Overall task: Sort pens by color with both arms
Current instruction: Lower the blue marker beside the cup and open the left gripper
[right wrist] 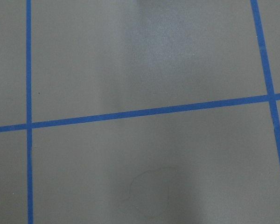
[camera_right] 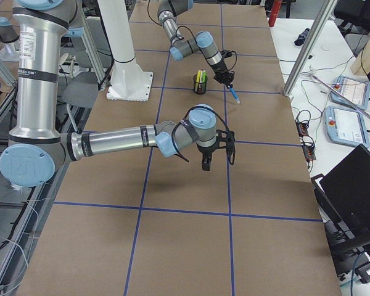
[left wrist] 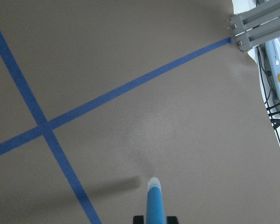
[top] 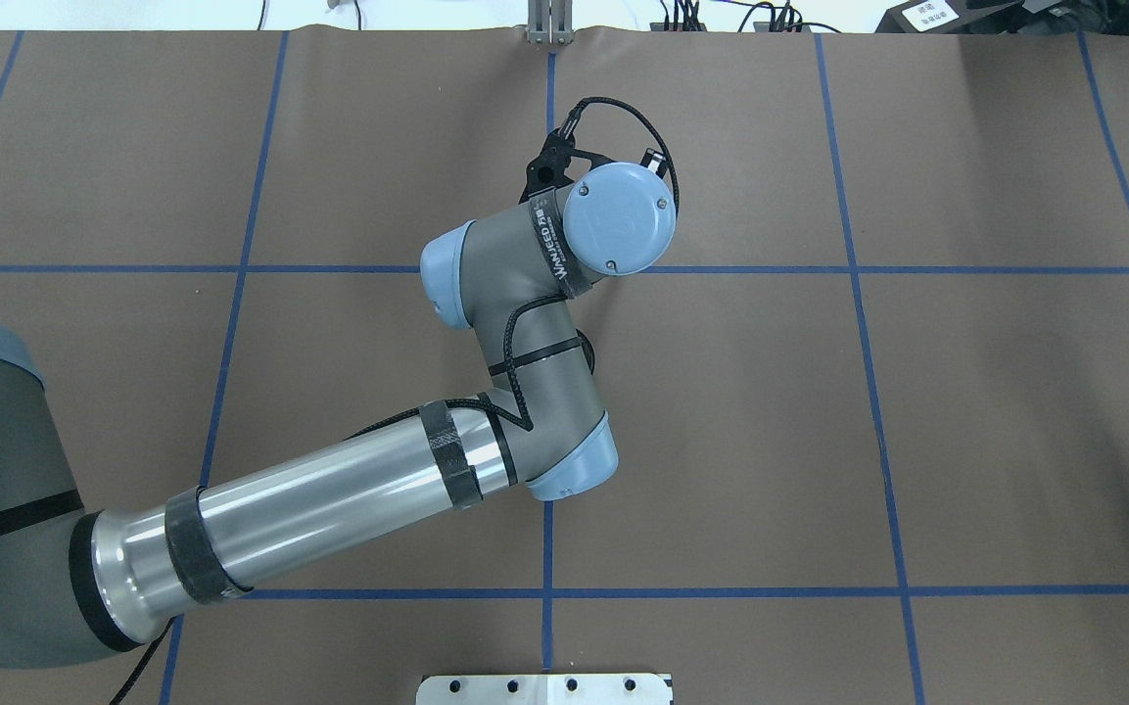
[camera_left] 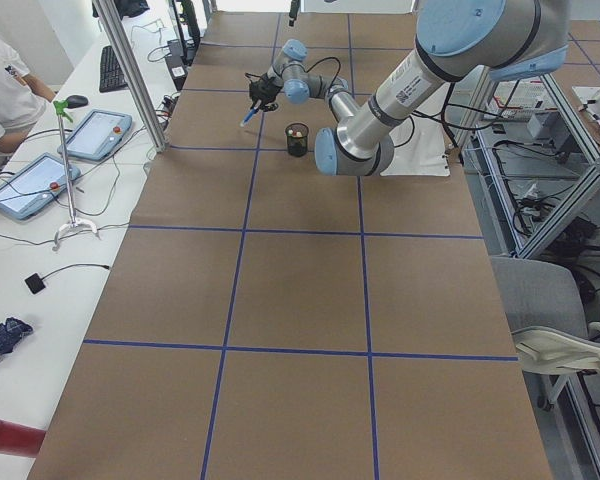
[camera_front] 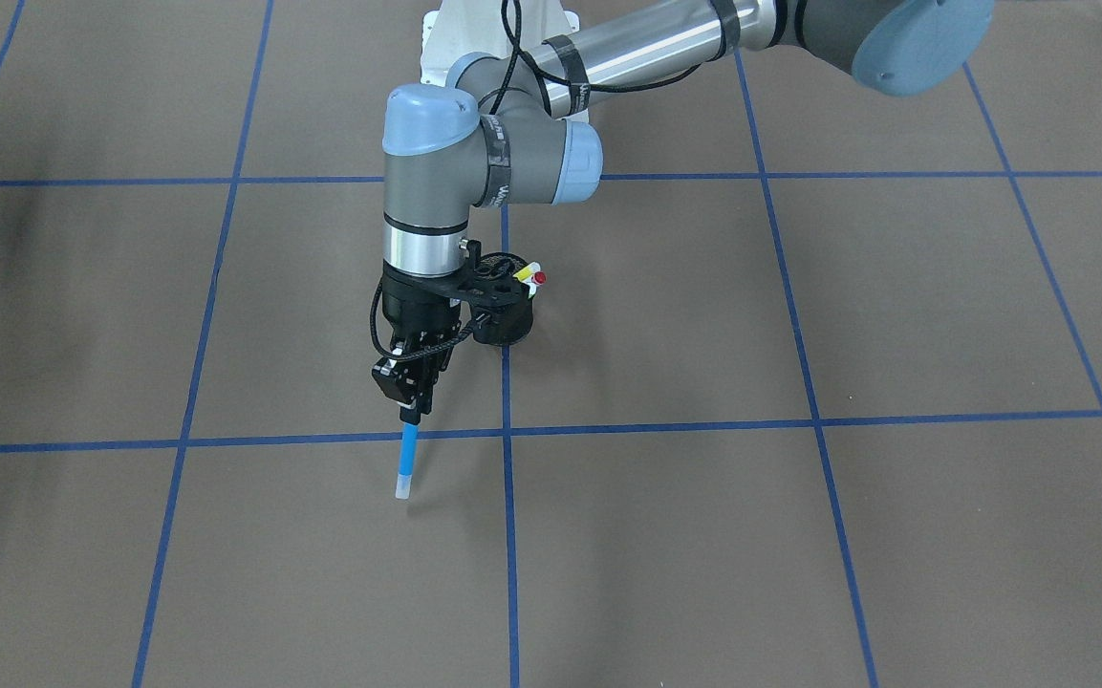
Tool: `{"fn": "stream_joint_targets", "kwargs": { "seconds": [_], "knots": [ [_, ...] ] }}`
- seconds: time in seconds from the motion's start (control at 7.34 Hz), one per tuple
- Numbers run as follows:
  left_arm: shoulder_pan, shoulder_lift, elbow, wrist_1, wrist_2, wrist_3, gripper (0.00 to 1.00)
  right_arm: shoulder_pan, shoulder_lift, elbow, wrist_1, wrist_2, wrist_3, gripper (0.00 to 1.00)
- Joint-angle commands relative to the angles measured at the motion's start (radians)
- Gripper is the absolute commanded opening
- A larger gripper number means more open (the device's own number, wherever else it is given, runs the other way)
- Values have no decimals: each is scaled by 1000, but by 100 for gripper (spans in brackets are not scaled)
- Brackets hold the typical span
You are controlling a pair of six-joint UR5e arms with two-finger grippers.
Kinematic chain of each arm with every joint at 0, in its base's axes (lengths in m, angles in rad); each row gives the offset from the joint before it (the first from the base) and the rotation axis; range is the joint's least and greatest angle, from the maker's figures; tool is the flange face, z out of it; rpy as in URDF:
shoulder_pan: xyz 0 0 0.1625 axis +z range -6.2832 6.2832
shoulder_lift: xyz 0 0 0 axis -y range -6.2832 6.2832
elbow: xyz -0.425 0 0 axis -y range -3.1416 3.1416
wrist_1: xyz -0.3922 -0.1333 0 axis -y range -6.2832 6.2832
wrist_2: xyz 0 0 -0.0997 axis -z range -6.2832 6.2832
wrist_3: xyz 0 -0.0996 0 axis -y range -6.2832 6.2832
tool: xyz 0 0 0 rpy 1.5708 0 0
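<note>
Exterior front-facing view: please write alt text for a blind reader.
The left end effector grips a blue pen, pale end pointing down at a brown table with blue tape lines. Behind it stands a black mesh cup holding pens.

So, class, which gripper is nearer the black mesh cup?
Left. The left gripper hangs just beside the cup, holding the blue pen; the right gripper hovers much farther along the table.

A brown worktop [camera_left: 300,290], marked into squares by blue tape lines [camera_front: 507,535], is seen under bright, even light. A white bench [camera_left: 40,260] is set along one side, where two handheld screens [camera_left: 95,135], a keyboard [camera_left: 111,67] and loose cables are laid out. Aluminium posts [camera_left: 130,75] are fixed at the worktop's edge, and a grey chair [camera_left: 535,300] is placed on the opposite side.
</note>
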Motion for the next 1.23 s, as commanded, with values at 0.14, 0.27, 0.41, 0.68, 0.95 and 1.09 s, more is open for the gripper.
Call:
{"fn": "stream_joint_targets", "kwargs": {
  "seconds": [0.14,0.27,0.41,0.68,0.95,1.09],
  "knots": [
    [-3,22,-84,6,9,45,99,0,-1,0,0,0,0,99],
    [-3,24,-82,10,12,45,99,0,-1,2,0,2,2,99],
    [-3,21,-84,10,12,46,99,0,-1,5,0,2,2,99],
    [-10,51,-189,25,7,109,99,0,-1,8,0,3,2,99],
    [-42,191,-388,63,-1,301,99,0,2,8,0,2,4,99],
    [-61,278,-470,84,-4,442,99,0,2,5,0,0,2,99]
  ]
}}
